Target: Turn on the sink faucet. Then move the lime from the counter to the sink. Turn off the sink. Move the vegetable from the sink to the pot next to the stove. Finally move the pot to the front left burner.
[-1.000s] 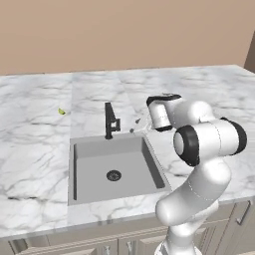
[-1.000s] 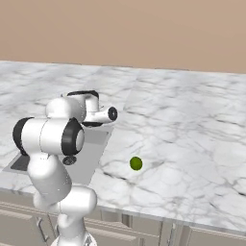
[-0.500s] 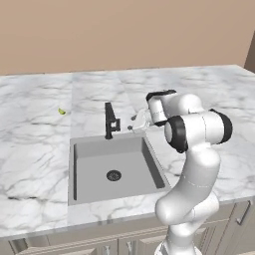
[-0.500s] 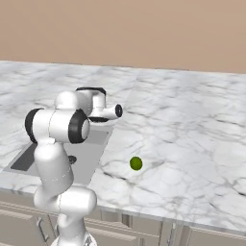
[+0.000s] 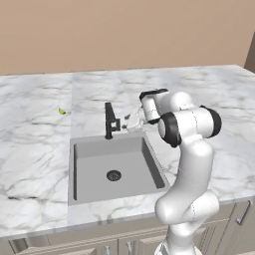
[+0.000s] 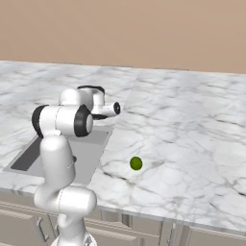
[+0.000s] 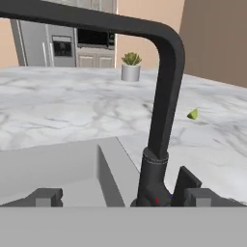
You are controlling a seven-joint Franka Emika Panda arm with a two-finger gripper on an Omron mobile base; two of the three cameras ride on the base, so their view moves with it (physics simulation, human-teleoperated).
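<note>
The black sink faucet (image 5: 108,121) stands upright at the back rim of the grey sink (image 5: 94,164). My gripper (image 5: 130,120) is open, level with the faucet and just to its right. In the hand view the faucet post (image 7: 161,120) rises close ahead between my fingertips (image 7: 200,197), nearer the right one, with its small lever (image 7: 187,179) beside the base. The lime (image 6: 136,163) lies on the marble counter (image 6: 182,125), right of the sink (image 6: 93,144) and near the front edge. The pot and the stove are out of view.
A tiny yellow-green speck (image 5: 62,111) lies on the counter left of the faucet, also seen beyond the faucet (image 7: 193,114). The round dark drain (image 5: 113,175) sits mid-basin. A small potted plant (image 7: 130,67) stands far back on the counter.
The arm's elbow has risen and the hand has reached left toward the faucet. The jaws have stayed open. The lime has not moved.
</note>
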